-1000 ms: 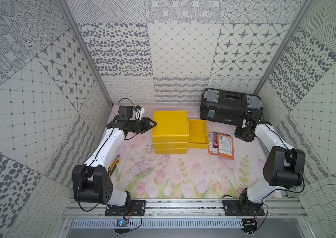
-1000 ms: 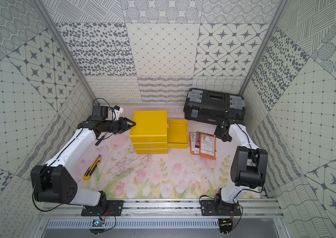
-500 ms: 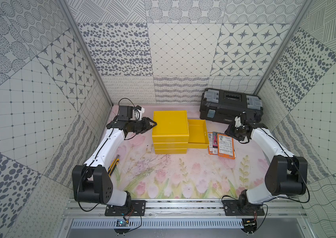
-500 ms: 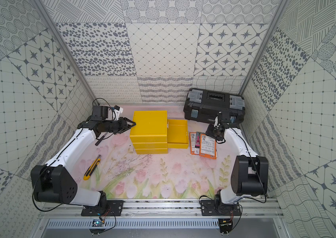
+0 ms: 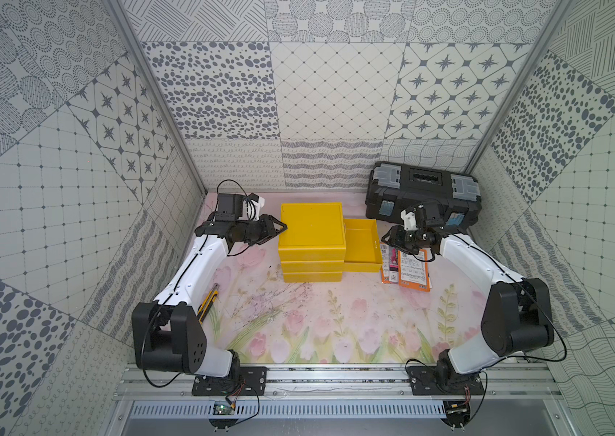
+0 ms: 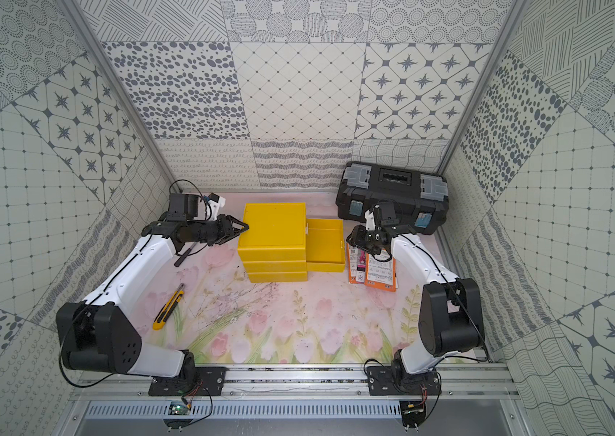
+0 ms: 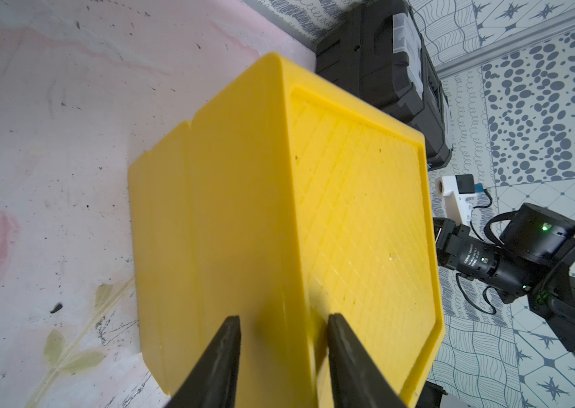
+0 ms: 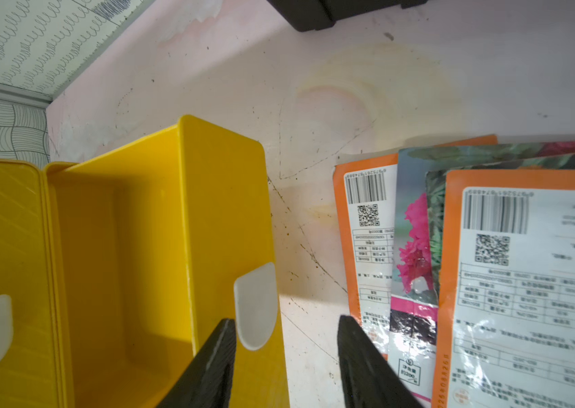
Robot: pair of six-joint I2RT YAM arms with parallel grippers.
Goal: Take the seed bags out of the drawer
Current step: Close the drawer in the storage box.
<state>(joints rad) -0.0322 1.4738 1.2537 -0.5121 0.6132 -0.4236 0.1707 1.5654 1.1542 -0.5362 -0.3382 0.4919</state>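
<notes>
The pink floral counter (image 5: 298,324) spreads wide, with the black toolbox (image 5: 423,190) parked at its far right corner. In the middle stands the yellow three-drawer cube (image 5: 311,226). The left pincer (image 7: 282,318) is up at its top left edge, jaws parted and gripping nothing, dark tips either side of that edge. The middle drawer (image 5: 362,245) is pulled out toward the robot's right, with a white half-oval tab (image 8: 256,305) on its front wall.

Now the seed bags (image 5: 410,270). They lie on the counter just beside the drawer's front, with a bare strip of counter between. The right pincer (image 8: 284,319) hangs over that strip, released, nothing between its jaws. In the right wrist view one finger (image 8: 215,364) crosses the drawer's front wall and the other crosses the nearest bag's edge. In both top views the pincer sits above the bags' far end, near the toolbox.

A second ago the right pincer was farther right, by the toolbox's front. It has swung in toward the drawer. The left arm, cube, drawer and bags haven't budged.

The bags are flat, glossy packets, fanned and overlapping. They have orange borders and white labels with barcodes and QR squares. One shows a magenta bloom, another dark green foliage.

Smallest of all is a yellow-and-black utility knife (image 6: 168,307), lying beside the left arm.
</notes>
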